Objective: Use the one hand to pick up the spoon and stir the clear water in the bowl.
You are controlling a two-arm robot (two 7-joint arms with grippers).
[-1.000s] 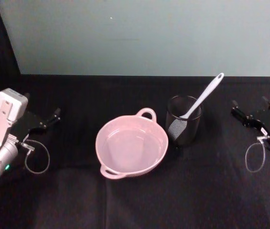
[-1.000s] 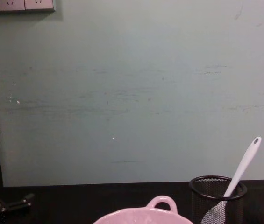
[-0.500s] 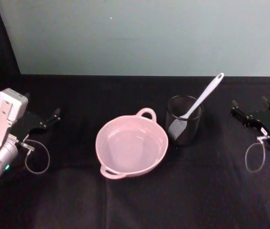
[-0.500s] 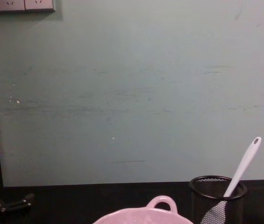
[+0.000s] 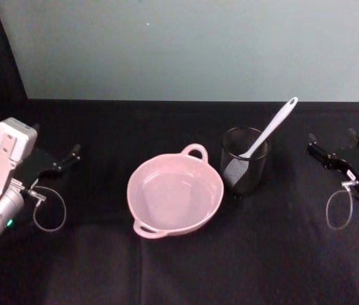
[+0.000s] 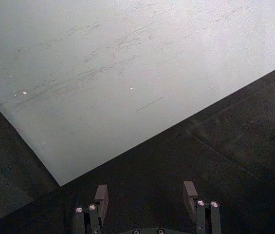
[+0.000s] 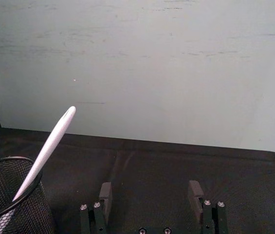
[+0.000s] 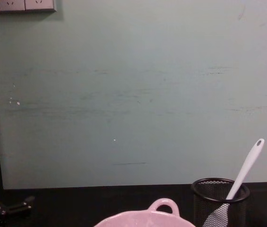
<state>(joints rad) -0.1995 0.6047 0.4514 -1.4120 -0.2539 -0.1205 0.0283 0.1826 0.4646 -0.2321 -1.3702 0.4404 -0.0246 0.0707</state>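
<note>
Inside mesh cup (image 5: 256,175), slim white spoon (image 5: 271,127)

**No Legible Markings in View**

No text, label, brand, number or sign can be read on anything in these views.

My right gripper (image 5: 330,136) sits far to the right, jaws apart and empty, well apart from the spoon (image 5: 269,129). The spoon leans, white handle up, in a mesh cup (image 5: 243,175) just beside the pink bowl (image 5: 140,176) of clear water.
</note>
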